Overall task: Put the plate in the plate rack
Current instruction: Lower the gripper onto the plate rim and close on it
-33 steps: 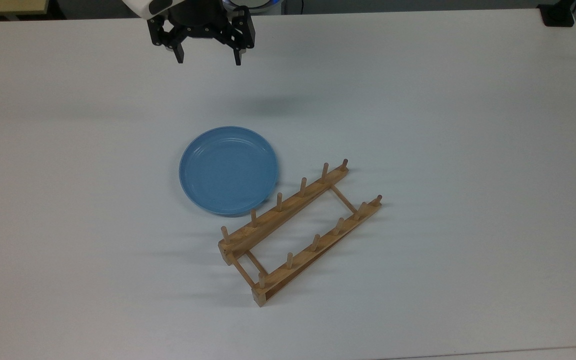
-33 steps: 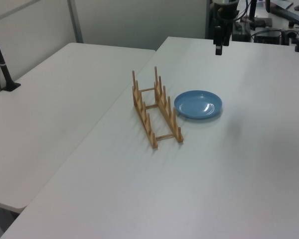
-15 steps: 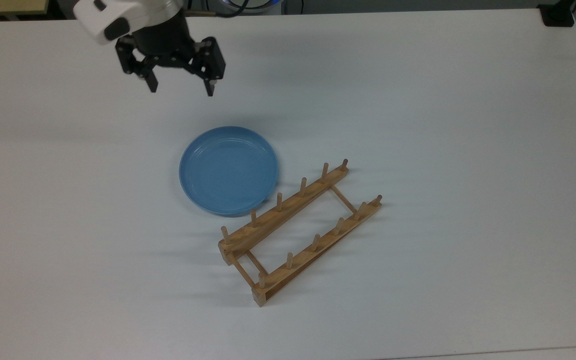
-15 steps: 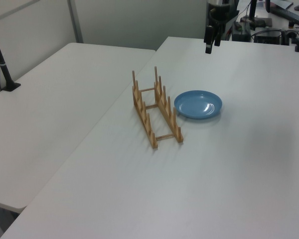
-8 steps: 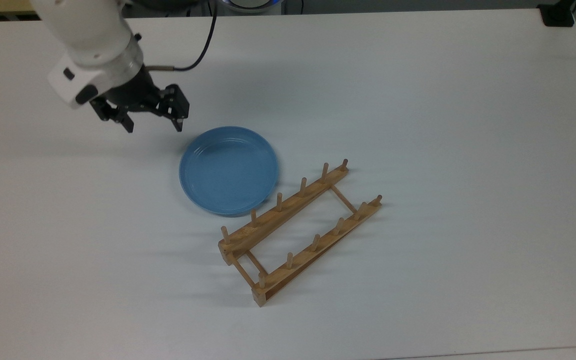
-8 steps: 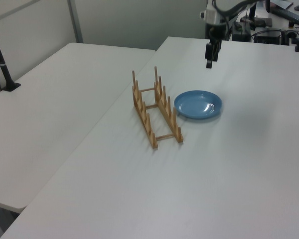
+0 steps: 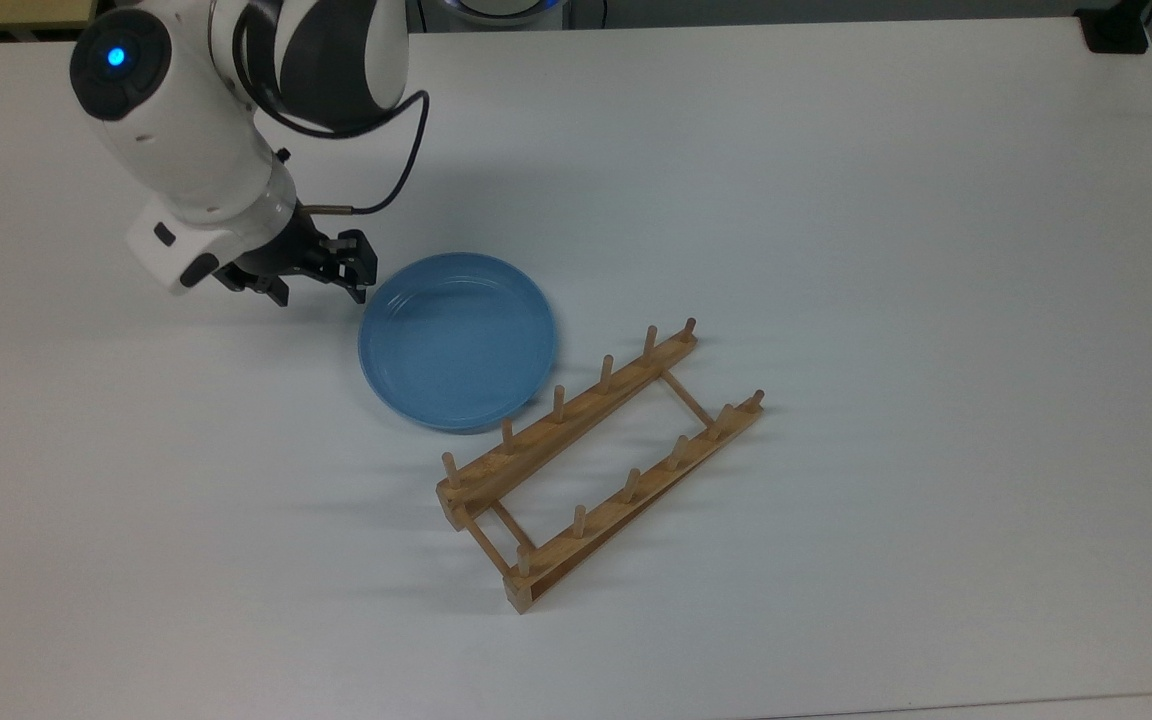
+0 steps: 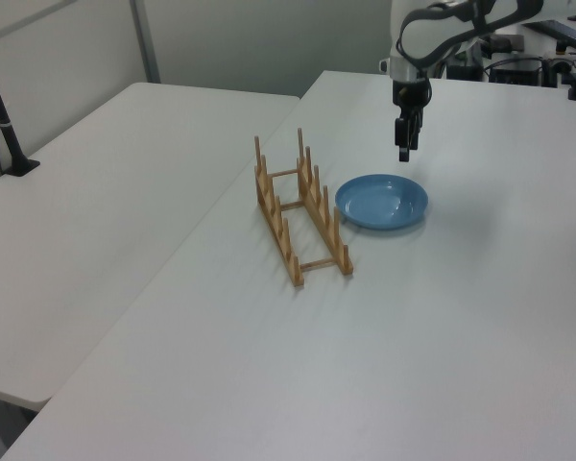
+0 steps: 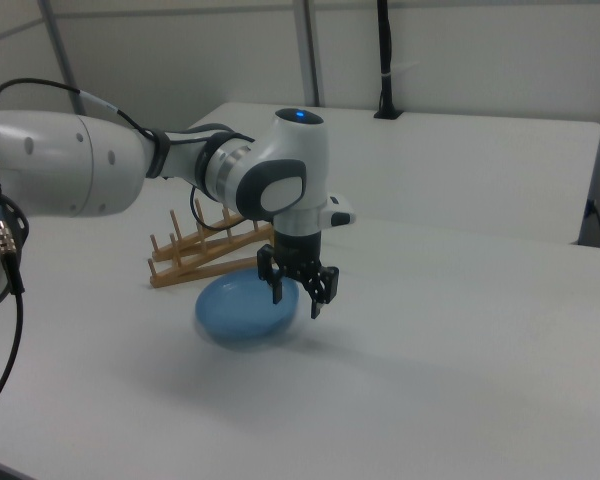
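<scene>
end effector (image 9: 296, 297) spread wide, empty, hiding part of plate (image 9: 242, 312) rim in right view.

The plate (image 7: 456, 342) is lying on the table (image 7: 836, 200), next to the plate rack (image 7: 596, 455) at the top view's left.

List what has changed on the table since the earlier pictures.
The end effector, open, travelled from the top view's upper edge down and leftward to the plate's upper-left rim; it holds nothing. The plate and the plate rack stayed put.
</scene>
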Action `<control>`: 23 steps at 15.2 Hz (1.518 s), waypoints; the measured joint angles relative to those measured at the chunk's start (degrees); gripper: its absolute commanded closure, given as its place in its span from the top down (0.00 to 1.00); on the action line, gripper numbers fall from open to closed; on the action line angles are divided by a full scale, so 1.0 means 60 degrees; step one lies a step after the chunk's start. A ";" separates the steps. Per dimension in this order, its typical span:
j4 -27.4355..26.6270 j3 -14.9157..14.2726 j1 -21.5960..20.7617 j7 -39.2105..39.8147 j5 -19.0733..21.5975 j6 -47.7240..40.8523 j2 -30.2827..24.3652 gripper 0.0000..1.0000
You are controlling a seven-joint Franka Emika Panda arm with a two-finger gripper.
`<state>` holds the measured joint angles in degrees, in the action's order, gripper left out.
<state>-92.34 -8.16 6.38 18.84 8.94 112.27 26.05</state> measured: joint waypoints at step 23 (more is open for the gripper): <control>0.0106 0.0048 -0.0225 0.0000 0.0916 0.0871 0.0683 0.00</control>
<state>-91.70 -7.87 5.02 18.84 14.43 117.49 30.15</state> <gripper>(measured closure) 0.952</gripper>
